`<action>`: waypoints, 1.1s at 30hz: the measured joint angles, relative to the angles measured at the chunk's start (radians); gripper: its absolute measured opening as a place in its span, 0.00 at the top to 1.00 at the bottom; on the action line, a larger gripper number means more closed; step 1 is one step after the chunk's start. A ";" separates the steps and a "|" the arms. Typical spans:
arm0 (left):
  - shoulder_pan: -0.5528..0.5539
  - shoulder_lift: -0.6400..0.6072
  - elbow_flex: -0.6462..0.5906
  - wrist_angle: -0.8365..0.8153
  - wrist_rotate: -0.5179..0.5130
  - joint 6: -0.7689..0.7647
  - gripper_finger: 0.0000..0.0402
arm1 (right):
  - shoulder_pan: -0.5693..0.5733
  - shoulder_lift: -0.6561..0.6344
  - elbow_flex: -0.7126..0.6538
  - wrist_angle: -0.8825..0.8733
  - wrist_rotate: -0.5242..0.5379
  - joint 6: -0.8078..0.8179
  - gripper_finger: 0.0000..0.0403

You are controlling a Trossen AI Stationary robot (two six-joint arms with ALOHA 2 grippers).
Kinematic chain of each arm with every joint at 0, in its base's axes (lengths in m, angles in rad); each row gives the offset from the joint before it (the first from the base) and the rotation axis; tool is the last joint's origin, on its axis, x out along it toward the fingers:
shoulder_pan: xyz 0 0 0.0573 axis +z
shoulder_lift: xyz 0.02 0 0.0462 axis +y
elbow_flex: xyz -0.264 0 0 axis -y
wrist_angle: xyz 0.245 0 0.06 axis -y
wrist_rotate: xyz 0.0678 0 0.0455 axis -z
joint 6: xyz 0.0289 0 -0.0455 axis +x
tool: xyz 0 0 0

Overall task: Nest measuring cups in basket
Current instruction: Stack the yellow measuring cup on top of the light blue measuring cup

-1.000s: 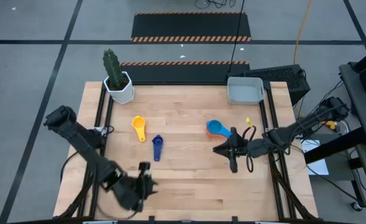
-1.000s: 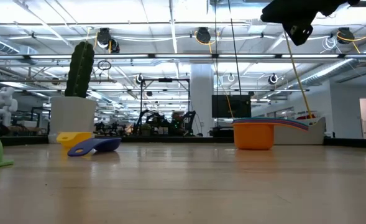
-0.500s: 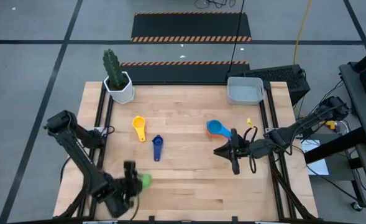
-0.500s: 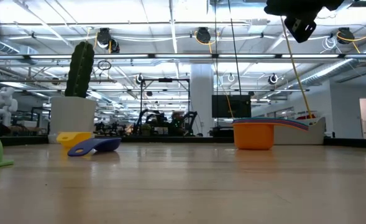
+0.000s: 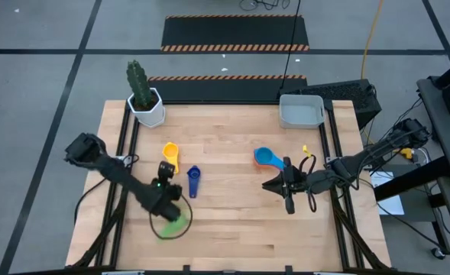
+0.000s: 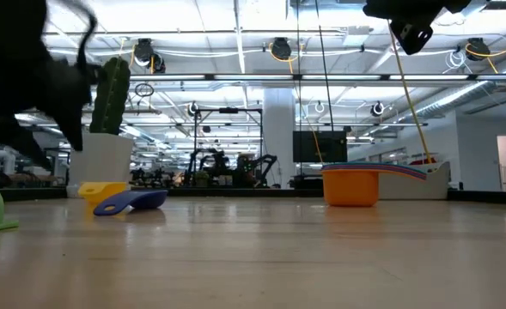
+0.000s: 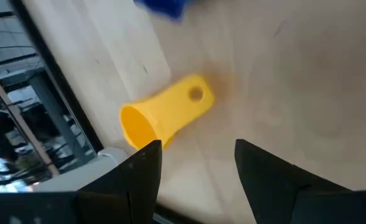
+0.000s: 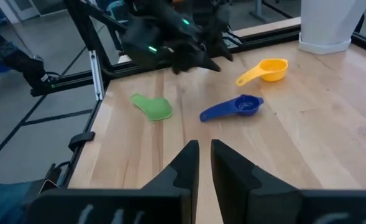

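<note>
Yellow measuring cup (image 5: 170,156), left of centre in the high view, lies just beyond the left gripper (image 5: 166,172), whose fingers are spread. Its handle runs toward the bottom edge, bowl upward. Descend off-line and a finger could knock it spinning. Right gripper (image 5: 286,186) waits, pressed together, mid-right.

Even, bright overhead light falls on the wooden table (image 5: 240,221), and shadows under things are soft and short. In the low view, rows of ceiling lamps (image 6: 278,47) glare white across the hall behind (the brightest patches are washed out). The left arm (image 6: 29,77) is a dark motion-smeared mass at near left. In the left wrist view the yellow cup (image 7: 164,115) is soft-edged, the blue one (image 7: 161,7) blurred.
</note>
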 joint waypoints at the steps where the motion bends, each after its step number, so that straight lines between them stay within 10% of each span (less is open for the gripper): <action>1: 0.023 0.000 -0.026 0.022 0.000 0.032 0.48 | 0.000 0.000 0.000 0.005 0.000 -0.007 0.92; 33: 0.442 -0.004 -0.078 0.311 0.084 0.309 0.57 | 0.005 0.000 0.000 0.037 -0.057 -0.044 0.92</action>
